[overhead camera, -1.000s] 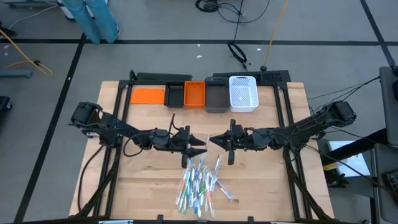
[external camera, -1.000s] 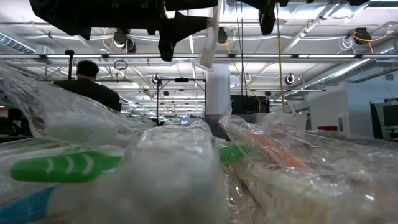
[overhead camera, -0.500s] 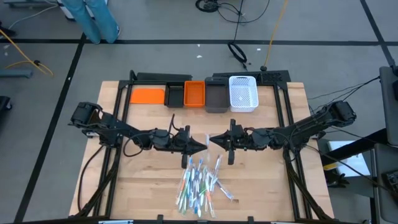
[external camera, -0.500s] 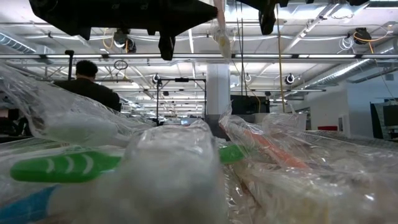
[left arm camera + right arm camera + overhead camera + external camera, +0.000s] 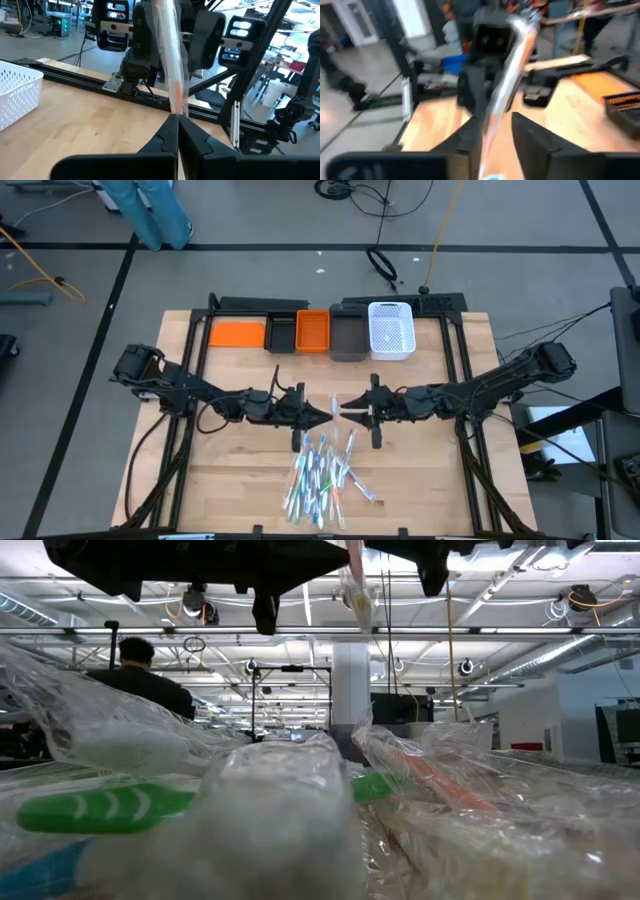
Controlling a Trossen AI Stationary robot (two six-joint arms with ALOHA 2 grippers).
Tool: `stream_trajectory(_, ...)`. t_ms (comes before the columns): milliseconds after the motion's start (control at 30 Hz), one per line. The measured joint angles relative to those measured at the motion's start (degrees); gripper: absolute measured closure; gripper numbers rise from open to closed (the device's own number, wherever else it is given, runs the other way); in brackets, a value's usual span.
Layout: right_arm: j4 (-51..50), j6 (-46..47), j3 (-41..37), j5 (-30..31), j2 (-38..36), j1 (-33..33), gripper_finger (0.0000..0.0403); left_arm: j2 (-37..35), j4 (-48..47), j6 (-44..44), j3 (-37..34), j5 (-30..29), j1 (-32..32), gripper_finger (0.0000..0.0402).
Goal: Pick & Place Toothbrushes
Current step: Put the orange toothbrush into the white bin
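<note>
A pile of wrapped toothbrushes (image 5: 320, 475) lies on the wooden table near its front edge; the low view sees it close up, with a green one (image 5: 100, 808). Above the pile my two grippers face each other, both level. One wrapped toothbrush with an orange handle (image 5: 170, 50) is held up between them. My left gripper (image 5: 322, 414) is shut on it. My right gripper (image 5: 495, 127) is open, with a finger on either side of the toothbrush (image 5: 512, 70). Whether those fingers touch it, I cannot tell. My left gripper pinches the toothbrush's near end (image 5: 176, 111) between its two fingertips. The fingers are level and come from the table's left. The toothbrush is lifted clear of the table and stands upright from the fingertips between the two grippers, with its wrapper end (image 5: 358, 610) drooping below.
Along the far edge stand an orange bin (image 5: 237, 333), an orange basket (image 5: 313, 330), a grey bin (image 5: 347, 337) and a white basket (image 5: 391, 330). Bare wood lies to either side of the pile. A person stands in the room beyond the table (image 5: 140, 675).
My left gripper has shut on the raised toothbrush's end. My right gripper, which was shut on the toothbrush, has parted its fingers. Both arms have stayed in place, and the toothbrush stays raised above the pile.
</note>
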Motion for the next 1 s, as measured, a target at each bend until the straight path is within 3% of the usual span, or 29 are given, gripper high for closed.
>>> stream_trajectory(233,-8.10,-3.40,0.00,-2.09,-0.24,2.46,0.0248,0.00,0.97,-0.80,0.00,0.02,-0.04,0.0401)
stream_trajectory(367,-9.03,-10.76,-0.02,2.44,0.50,6.43,0.0251,0.00,0.94,-6.49,0.00,1.02,0.24,0.0401)
stream_trajectory(533,-6.07,-31.59,-0.02,15.99,1.90,14.43,0.0270,0.00,0.94,-10.68,0.00,3.46,0.80,0.0401)
stream_trajectory(733,8.55,-59.55,-0.01,33.42,7.91,20.62,0.0289,0.00,0.52,-14.23,0.00,3.87,0.82,0.0401)
stream_trajectory(867,18.39,-78.20,0.00,36.63,13.03,20.98,0.0287,0.00,0.48,-16.94,0.00,5.70,0.82,0.0401)
stream_trajectory(1000,26.92,-90.42,0.02,39.95,18.26,20.36,0.0274,0.00,0.36,-20.57,0.00,8.84,0.82,0.0401)
